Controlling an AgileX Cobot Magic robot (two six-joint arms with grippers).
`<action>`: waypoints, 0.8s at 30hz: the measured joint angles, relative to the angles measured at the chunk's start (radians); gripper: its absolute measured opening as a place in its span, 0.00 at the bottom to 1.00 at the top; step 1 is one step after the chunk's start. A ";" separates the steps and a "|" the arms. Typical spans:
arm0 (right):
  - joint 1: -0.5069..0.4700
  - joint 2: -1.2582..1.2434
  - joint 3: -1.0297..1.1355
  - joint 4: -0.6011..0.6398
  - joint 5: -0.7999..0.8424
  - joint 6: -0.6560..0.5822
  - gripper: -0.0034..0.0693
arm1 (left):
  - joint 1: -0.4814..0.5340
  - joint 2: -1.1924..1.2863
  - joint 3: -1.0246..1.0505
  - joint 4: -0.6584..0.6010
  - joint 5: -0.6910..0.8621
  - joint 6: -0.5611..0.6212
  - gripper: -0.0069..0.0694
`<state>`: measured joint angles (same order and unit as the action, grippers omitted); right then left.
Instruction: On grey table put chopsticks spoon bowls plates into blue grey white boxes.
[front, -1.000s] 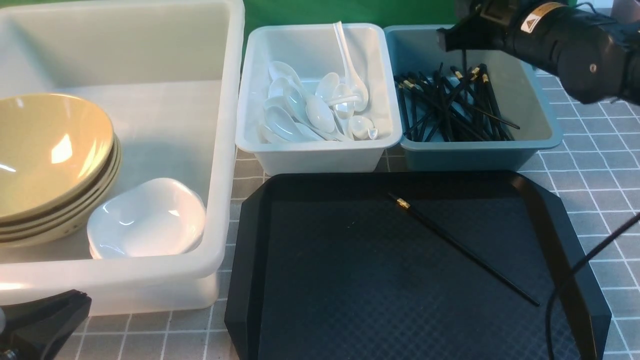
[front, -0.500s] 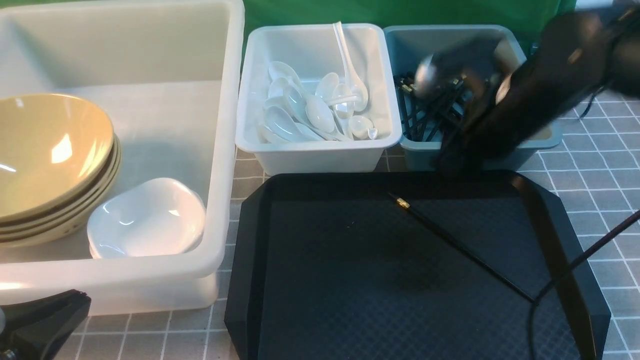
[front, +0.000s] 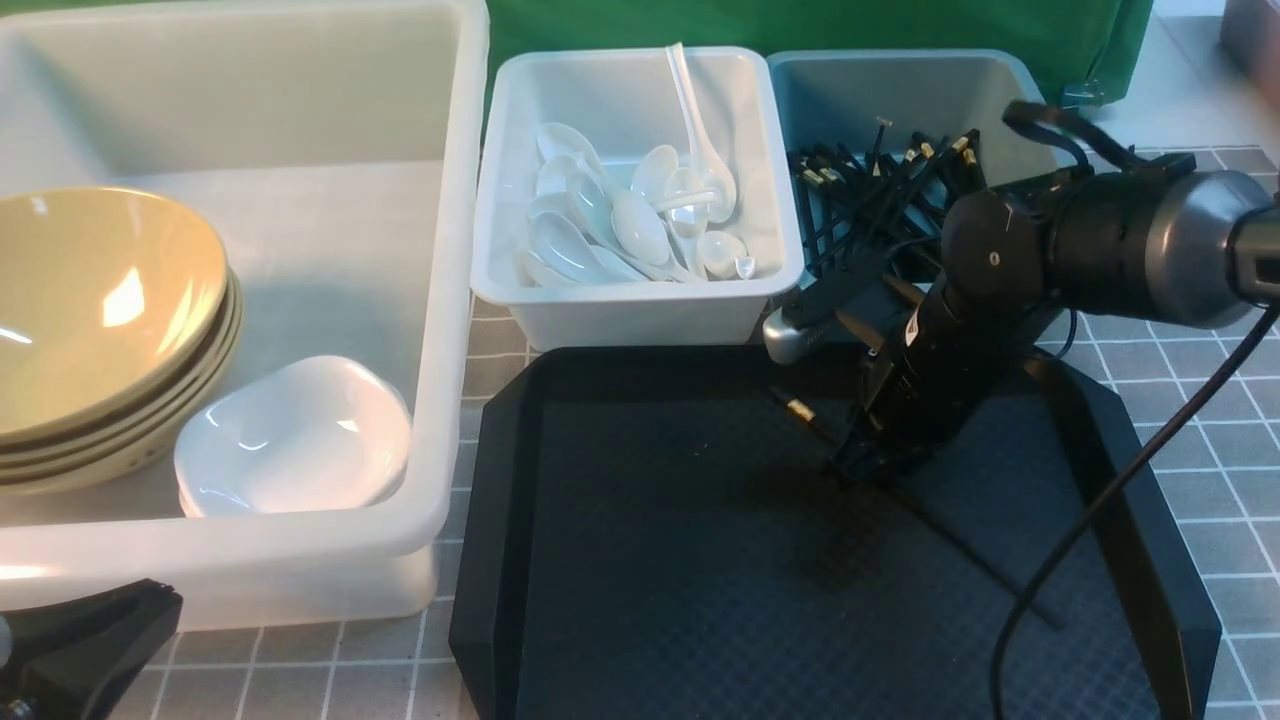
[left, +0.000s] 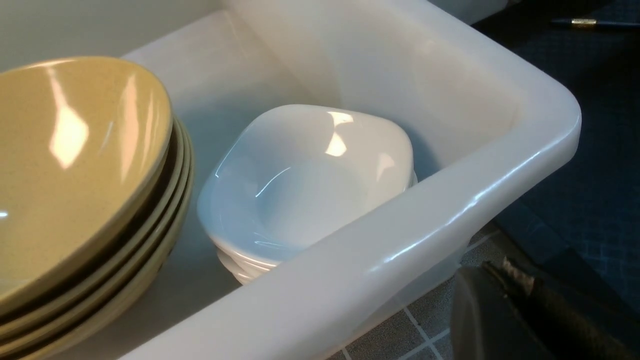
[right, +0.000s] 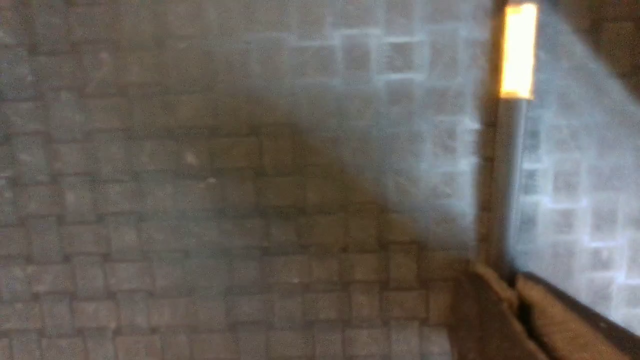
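Chopstick (front: 800, 408) lies alone on the black tray (front: 650, 560), light, stiff, thin and likely slippery; the best hold is near the gold-banded thick end. The right end effector (front: 868, 462) is clenched on its shaft; the left end effector (front: 70, 650) is clenched empty.

black tray (front: 650, 600) left half bare, open from above. right arm (front: 1100, 245) and cable (front: 1090, 520) block its right side. boxes (front: 640, 300) wall off the far edge.
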<state>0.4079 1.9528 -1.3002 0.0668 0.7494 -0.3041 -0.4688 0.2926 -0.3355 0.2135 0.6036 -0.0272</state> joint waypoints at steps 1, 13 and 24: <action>0.000 -0.009 0.001 0.012 0.016 -0.016 0.14 | 0.000 0.000 0.000 0.000 0.000 0.000 0.08; -0.001 -0.378 0.000 0.162 -0.316 -0.249 0.14 | 0.000 0.000 0.000 0.000 0.000 0.004 0.08; -0.116 -0.283 -0.197 0.173 -0.594 -0.147 0.49 | 0.000 0.000 0.000 0.035 0.000 0.004 0.08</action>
<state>0.2920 1.6695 -1.4970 0.2398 0.1553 -0.4512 -0.4688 0.2926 -0.3355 0.2489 0.6036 -0.0237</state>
